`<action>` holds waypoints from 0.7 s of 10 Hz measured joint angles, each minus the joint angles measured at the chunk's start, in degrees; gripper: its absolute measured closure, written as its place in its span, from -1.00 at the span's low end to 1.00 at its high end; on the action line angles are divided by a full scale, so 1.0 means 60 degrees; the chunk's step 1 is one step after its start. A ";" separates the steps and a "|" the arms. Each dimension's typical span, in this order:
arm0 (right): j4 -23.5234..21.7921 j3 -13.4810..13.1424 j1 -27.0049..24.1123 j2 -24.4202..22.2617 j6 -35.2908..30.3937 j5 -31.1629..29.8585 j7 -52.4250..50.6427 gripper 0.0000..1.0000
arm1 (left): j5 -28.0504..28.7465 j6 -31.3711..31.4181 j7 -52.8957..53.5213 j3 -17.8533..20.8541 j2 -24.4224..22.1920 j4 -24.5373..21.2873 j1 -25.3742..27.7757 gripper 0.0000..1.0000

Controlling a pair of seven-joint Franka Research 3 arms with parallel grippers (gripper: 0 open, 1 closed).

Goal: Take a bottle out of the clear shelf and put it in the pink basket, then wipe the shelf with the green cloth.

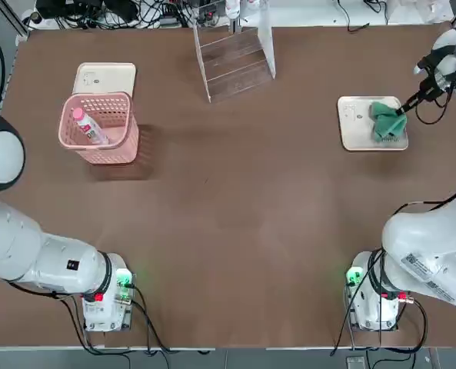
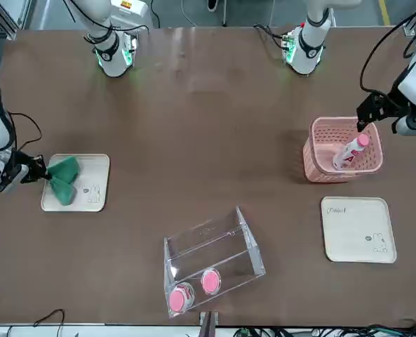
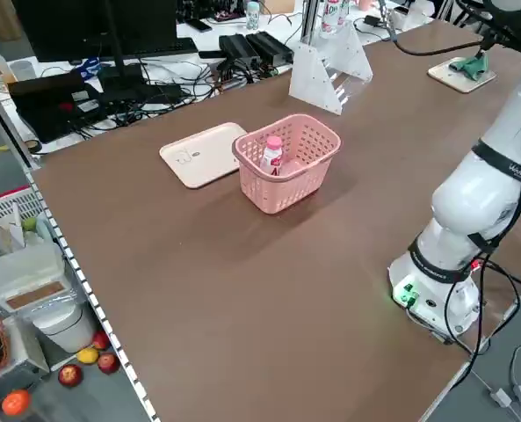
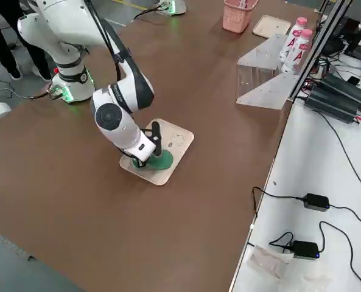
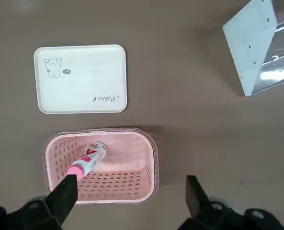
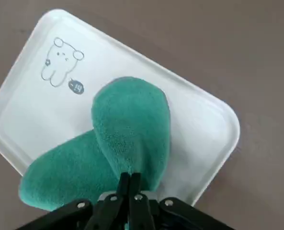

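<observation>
The cloth (image 6: 118, 143), on a tray (image 1: 351, 127) right of the shelf (image 1: 235, 58), is pinched by the right gripper (image 6: 130, 184); the shelf lies leftward. The bottle (image 5: 86, 160) is seen in the basket (image 5: 149, 158); the left gripper (image 5: 127, 191) is spread above it.

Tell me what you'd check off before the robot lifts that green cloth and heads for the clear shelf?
1. Bottle lies inside the pink basket: ok.
2. Right gripper has its fingers shut on the green cloth, which rests on the cream tray: ok.
3. Firmness of that pinch: cannot tell; it holds only the cloth's edge.
4. Left gripper is open above the basket and far from the clear shelf: ok.
5. Brown table between the tray and the shelf is free of obstacles: ok.
6. Shelf is emptied for wiping: not ok; two pink-capped bottles still stand in it.
</observation>
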 joint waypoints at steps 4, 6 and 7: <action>0.0229 -0.0026 -0.0219 0.0029 0.0158 -0.0017 -0.0821 0.96 | 0.0000 0.0000 0.0002 0.0002 0.0009 0.0000 0.0008 -0.99; 0.0350 -0.0129 -0.0248 0.0100 0.0180 -0.0017 -0.1057 0.95 | 0.0000 0.0000 -0.0009 0.0002 0.0015 0.0000 -0.0005 -0.99; 0.0381 -0.0138 -0.0249 0.0178 0.0254 -0.0017 -0.1077 0.93 | 0.0000 0.0000 -0.0020 0.0001 0.0015 0.0000 -0.0008 -0.99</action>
